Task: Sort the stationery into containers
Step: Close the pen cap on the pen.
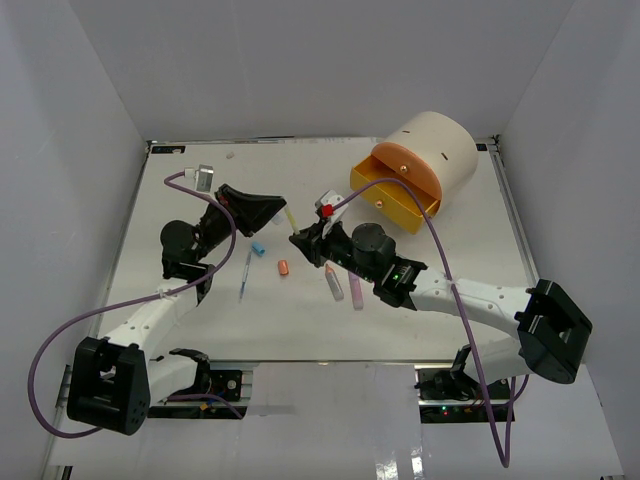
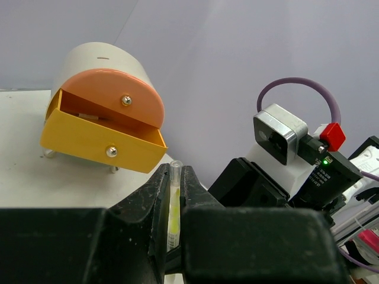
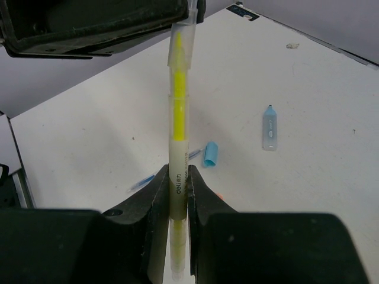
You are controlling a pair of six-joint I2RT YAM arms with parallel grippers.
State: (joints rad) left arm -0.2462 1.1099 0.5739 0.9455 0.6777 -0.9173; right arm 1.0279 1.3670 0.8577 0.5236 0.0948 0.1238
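Held item: yellow highlighter (image 3: 177,118), a slim translucent barrel with a yellow core and dark print. The right gripper (image 3: 177,177) is clamped on one end and the left gripper (image 2: 175,177) on the other.

The table (image 1: 300,320) is lit brightly and evenly; only soft shadows are cast, and wrist-view foregrounds are rendered slightly blurred.

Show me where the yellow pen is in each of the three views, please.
Top external: yellow pen slightly left of centre, short and slanted.
Left wrist: yellow pen at bottom centre, upright.
Right wrist: yellow pen in the centre, running from top to bottom.
Shared landmark: the left end effector, which grips one end of the pen in every view.
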